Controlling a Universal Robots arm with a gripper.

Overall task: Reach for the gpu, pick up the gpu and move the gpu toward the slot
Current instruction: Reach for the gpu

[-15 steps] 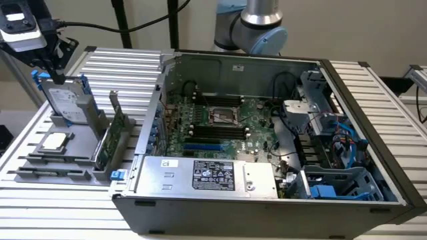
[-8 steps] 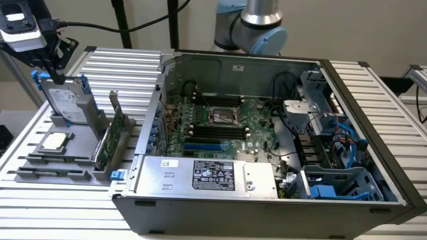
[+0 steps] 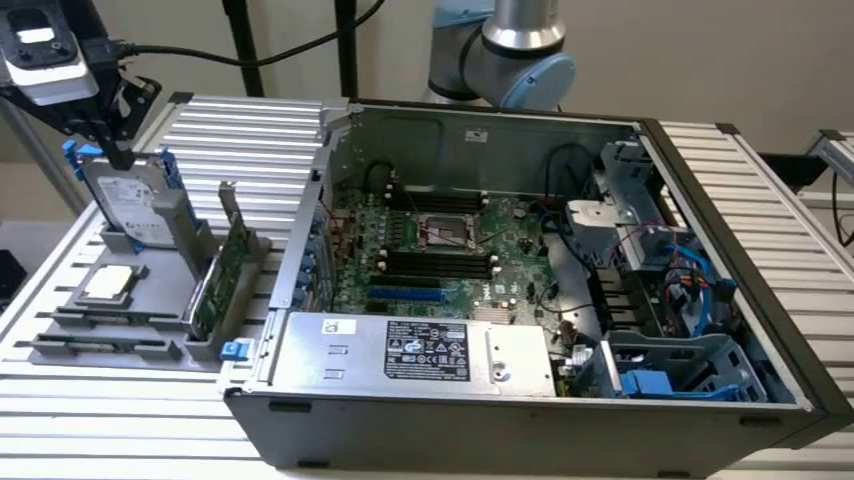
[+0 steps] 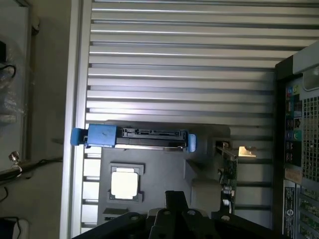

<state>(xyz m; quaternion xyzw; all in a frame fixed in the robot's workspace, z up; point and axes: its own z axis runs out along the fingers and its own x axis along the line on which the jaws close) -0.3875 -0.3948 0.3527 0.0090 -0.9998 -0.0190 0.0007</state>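
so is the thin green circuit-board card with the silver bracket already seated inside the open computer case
No, the thin green circuit-board card stands on edge in the grey holder tray outside the case.

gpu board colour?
The gpu is green; it shows best in the exterior view.
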